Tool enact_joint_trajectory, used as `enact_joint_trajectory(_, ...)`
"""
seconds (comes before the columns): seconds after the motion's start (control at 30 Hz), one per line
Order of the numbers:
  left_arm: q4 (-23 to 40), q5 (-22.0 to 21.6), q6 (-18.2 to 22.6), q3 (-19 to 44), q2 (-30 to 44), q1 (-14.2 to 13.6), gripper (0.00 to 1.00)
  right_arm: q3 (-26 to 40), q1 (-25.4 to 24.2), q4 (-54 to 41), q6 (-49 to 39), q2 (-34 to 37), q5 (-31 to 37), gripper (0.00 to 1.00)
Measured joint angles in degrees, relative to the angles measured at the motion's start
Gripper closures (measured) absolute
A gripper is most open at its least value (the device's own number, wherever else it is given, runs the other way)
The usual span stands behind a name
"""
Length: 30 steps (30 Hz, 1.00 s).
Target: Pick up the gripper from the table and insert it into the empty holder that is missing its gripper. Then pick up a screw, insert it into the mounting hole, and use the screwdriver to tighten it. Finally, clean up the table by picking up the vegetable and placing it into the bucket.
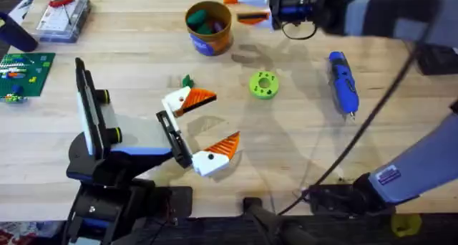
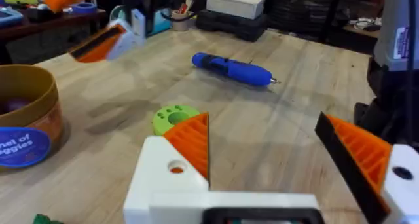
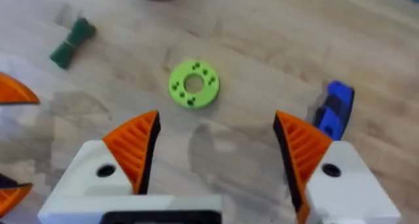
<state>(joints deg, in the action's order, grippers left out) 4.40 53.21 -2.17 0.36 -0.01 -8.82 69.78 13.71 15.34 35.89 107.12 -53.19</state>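
The table (image 1: 300, 152) is pale wood planking with visible grain.

At the upper left of the overhead view lie one clear plastic box (image 1: 63, 17) and, below it, one flat green board (image 1: 23, 73).

At the lower left stands the black-and-white left arm. Its holder (image 1: 174, 136) is one flat black bar.
- The gripper piece (image 1: 187, 102), a white blocky base with a ribbed orange wedge tip, sits at the bar's upper end, touching it. Whether it is fastened cannot be told.
- One white finger with a ribbed orange tip and a black dot sits at the lower end.
- The left gripper (image 1: 223, 118) therefore shows two fingers, spread wide and holding nothing.

One small green vegetable (image 1: 187, 81), bow-shaped, lies on the wood just above the gripper piece.

At upper centre stands one bucket (image 1: 227, 31), round, with an orange wall and a blue label. It holds green and dark items.

The right gripper (image 1: 241, 7) hovers at the top edge beside the bucket. Its two white fingers (image 3: 131, 145) with ribbed orange pads are spread, and nothing is between them.

Right of centre lies one bright green ring (image 1: 263, 85), flat and pierced with small holes.

Further right lies one screwdriver (image 1: 343, 84), slim, blue and pen-shaped, with its metal bit pointing toward the lower edge.
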Motion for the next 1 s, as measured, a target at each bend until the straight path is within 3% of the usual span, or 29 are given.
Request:
enact_joint_trajectory(0.17,0.02,0.15,0.00,0.00,0.00,0.02,0.013,5.03,0.01,-26.58,-14.78,-6.68,11.90,0.004)
enact_joint_trajectory(0.47,0.04,0.18,0.00,0.00,0.00,0.02,0.013,9.46,0.18,-54.89,-31.35,-26.88,37.19,0.004)
enact_joint_trajectory(0.77,0.04,0.20,0.00,0.00,0.00,0.00,0.014,8.99,5.76,-69.92,-34.69,-38.83,52.21,0.004)
enact_joint_trajectory(1.0,0.04,0.18,0.00,0.00,0.00,0.00,0.014,-1.42,9.74,-70.25,-32.61,-47.54,55.45,0.004)
